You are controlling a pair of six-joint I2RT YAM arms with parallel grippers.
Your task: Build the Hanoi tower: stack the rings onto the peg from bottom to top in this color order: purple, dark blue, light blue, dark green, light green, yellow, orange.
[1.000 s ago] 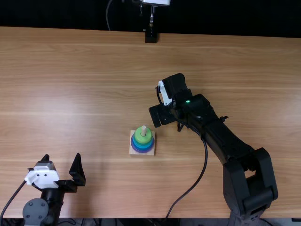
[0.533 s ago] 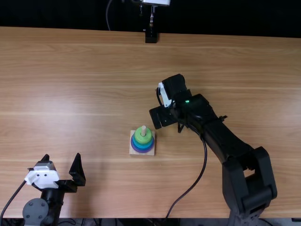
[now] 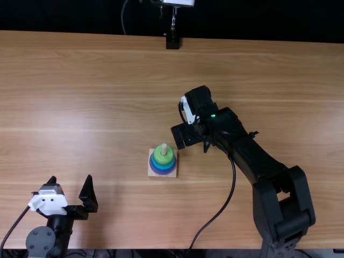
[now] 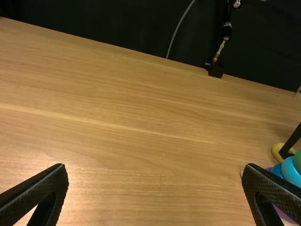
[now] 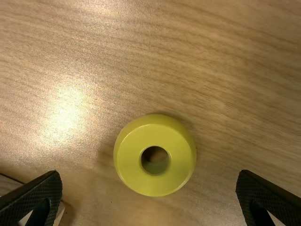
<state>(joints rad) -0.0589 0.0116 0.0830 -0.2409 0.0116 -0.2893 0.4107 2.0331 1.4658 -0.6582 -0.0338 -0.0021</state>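
Top view: square pale-wood base [image 3: 173, 171] on the light brown wooden table [image 3: 97, 86], left of the right gripper [image 3: 185, 136]; upright pale round peg [image 3: 164, 147] at its middle; around it, bottom to top, a purple ring [image 3: 163, 172], a dark blue ring [image 3: 163, 169], a light blue ring [image 3: 163, 165] and a green ring [image 3: 163, 160] uppermost; the tiers overlap from above, so I cannot tell whether one green ring or two sit there; peg tip stands above the green.

Right wrist view: thick, glossy yellow ring [image 5: 127, 167] lies flat on the table, hole upward; the right gripper's fingers stand wide apart, one well to each side of the ring, touching neither it nor anything else between them; past one finger a pale edge pokes out, mostly covered, hard to make out; ring and pale edge are apart.

Left wrist view: the yellow ring, partly covered by a black finger of the right gripper, near the stacked rings; the stack is cut off by the view's edge and partly masked by the left gripper's own finger; whether yellow ring and base touch, cannot tell from here.

Left gripper [image 3: 70, 185]: near the table's near edge, well apart from the stack; fingers spread wide, nothing in their grasp.

Far edge of the table: black metal mount [image 3: 172, 42], its upper part cut off; dark backdrop [image 3: 75, 16] behind, its folds barely readable.
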